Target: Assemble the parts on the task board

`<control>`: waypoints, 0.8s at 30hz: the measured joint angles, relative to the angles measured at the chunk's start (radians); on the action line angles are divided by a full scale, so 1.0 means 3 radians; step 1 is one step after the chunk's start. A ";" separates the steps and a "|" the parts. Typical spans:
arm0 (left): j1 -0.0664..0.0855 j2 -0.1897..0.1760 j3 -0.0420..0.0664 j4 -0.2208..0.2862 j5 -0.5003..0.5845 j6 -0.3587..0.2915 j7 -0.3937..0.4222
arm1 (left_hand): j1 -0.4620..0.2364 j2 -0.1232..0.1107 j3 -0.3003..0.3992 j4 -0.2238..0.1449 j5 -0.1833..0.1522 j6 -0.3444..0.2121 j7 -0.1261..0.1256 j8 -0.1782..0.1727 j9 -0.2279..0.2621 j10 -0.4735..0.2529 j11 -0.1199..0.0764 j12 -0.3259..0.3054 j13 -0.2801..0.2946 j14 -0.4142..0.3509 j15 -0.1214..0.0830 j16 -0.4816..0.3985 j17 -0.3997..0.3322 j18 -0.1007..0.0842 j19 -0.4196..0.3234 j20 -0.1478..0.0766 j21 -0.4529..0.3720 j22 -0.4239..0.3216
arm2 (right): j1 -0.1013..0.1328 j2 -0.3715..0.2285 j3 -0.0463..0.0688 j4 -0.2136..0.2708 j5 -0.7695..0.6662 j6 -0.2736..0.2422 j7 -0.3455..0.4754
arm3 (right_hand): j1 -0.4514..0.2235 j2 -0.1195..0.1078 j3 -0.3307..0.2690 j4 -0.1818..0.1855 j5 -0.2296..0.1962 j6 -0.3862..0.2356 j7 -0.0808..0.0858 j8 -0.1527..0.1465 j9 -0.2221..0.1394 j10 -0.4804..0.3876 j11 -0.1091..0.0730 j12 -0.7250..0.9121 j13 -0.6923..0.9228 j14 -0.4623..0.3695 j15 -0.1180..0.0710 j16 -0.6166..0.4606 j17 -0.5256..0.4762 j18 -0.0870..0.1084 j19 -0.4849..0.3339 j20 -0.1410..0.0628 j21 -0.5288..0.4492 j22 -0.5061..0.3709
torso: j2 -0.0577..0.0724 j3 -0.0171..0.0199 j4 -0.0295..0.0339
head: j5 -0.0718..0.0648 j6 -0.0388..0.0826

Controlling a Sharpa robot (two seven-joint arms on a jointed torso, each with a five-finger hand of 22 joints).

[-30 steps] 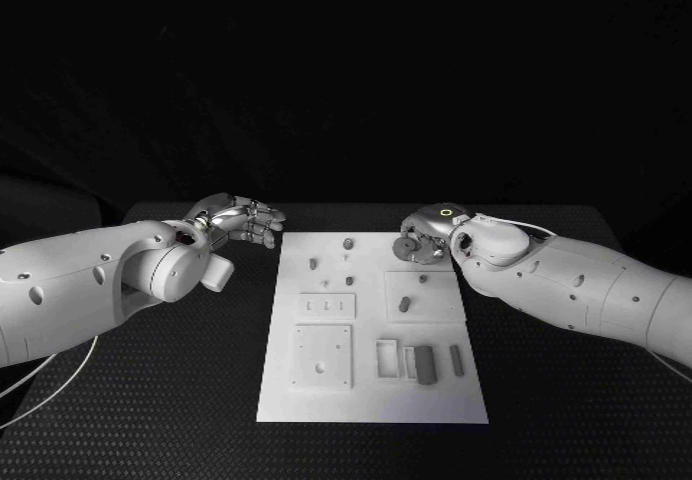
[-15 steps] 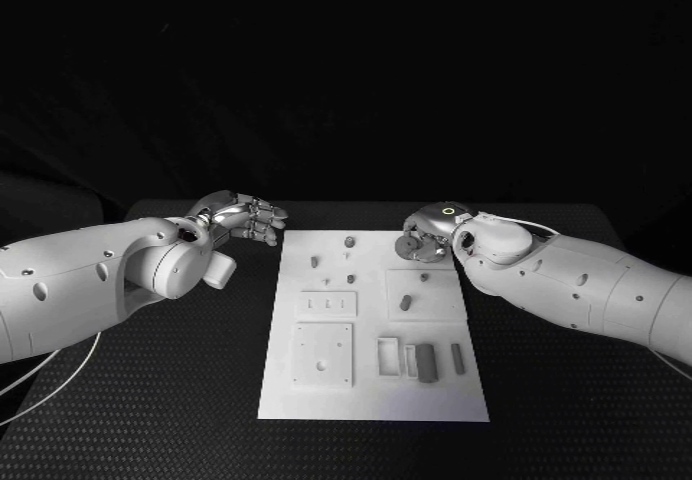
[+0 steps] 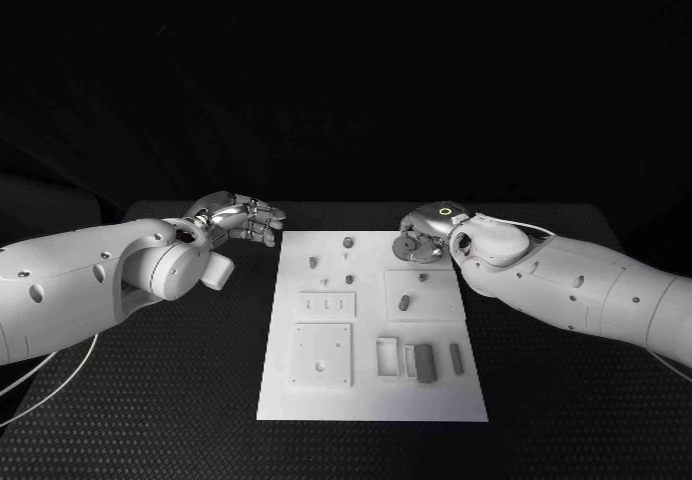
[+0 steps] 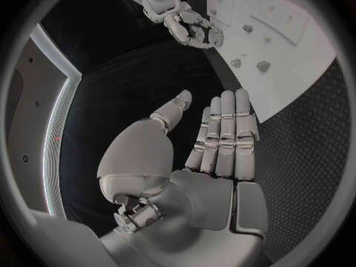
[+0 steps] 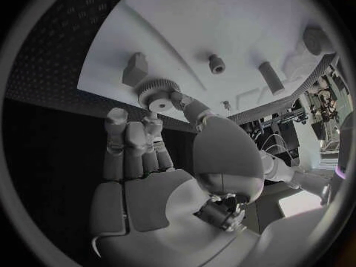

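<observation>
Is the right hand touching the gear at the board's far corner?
Touching. In the right wrist view, the right hand pinches the gear between thumb and fingertips above the task board.

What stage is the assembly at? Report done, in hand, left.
Done: nothing can be confirmed as assembled. In hand: the right hand pinches a small gear over the far right corner of the task board. The left hand is open, off the board. Left: seating the gear; a loose bar lies near the board's right edge.
</observation>
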 measured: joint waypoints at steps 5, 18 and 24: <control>0.0000 -0.0006 0.0000 0.0000 0.0000 0.0000 0.0000 | 0.0000 0.0000 0.0000 0.0000 0.0000 0.0000 0.0000 0.0000 0.0003 0.0000 0.0000 0.0000 0.0000 0.0000 0.0000 0.0000 0.0000 -0.0001 0.0000 0.0000 0.0000 0.0000 | -0.0001 -0.0030 -0.0005 0.0059 -0.0049 -0.0026 -0.0019 | 0.0000 0.0000 -0.0001 0.0000 -0.0003 0.0027 -0.0004 0.0003 0.0116 0.0012 -0.0012 0.0000 -0.0005 0.0009 0.0000 0.0000 0.0000 0.0000 0.0001 0.0001 0.0000 0.0000 | -0.0001 -0.0001 0.0000 | 0.0007 0.0001; 0.0000 -0.0018 0.0000 0.0006 -0.0001 -0.0001 0.0000 | 0.0000 0.0000 0.0000 0.0000 0.0000 0.0000 0.0000 0.0000 0.0007 0.0004 -0.0004 0.0000 0.0003 0.0000 0.0000 0.0000 0.0003 -0.0008 0.0000 0.0000 -0.0013 -0.0001 | 0.0118 -0.0065 -0.0009 0.0361 -0.0249 -0.0096 -0.0119 | 0.0000 -0.0001 0.0009 -0.0018 -0.0003 0.0064 0.0008 0.0018 0.0131 0.0024 -0.0024 0.0000 -0.0020 0.0020 -0.0011 0.0000 -0.0005 0.0000 0.0022 0.0000 0.0000 0.0000 | -0.0002 -0.0004 -0.0001 | 0.0017 0.0013; 0.0000 -0.0020 0.0000 0.0011 -0.0001 -0.0001 0.0000 | 0.0000 0.0000 0.0000 0.0000 0.0000 0.0000 0.0000 0.0000 0.0007 0.0004 -0.0004 0.0000 0.0006 0.0000 0.0000 0.0000 0.0006 -0.0013 0.0000 0.0000 -0.0013 0.0002 | 0.0133 -0.0026 -0.0008 0.0480 -0.0350 -0.0142 -0.0174 | 0.0000 -0.0001 0.0009 -0.0018 -0.0003 0.0064 0.0008 0.0018 0.0131 0.0024 -0.0024 0.0000 -0.0027 0.0020 -0.0011 0.0000 -0.0008 0.0000 0.0022 0.0000 0.0000 0.0000 | -0.0002 -0.0003 -0.0001 | 0.0022 0.0023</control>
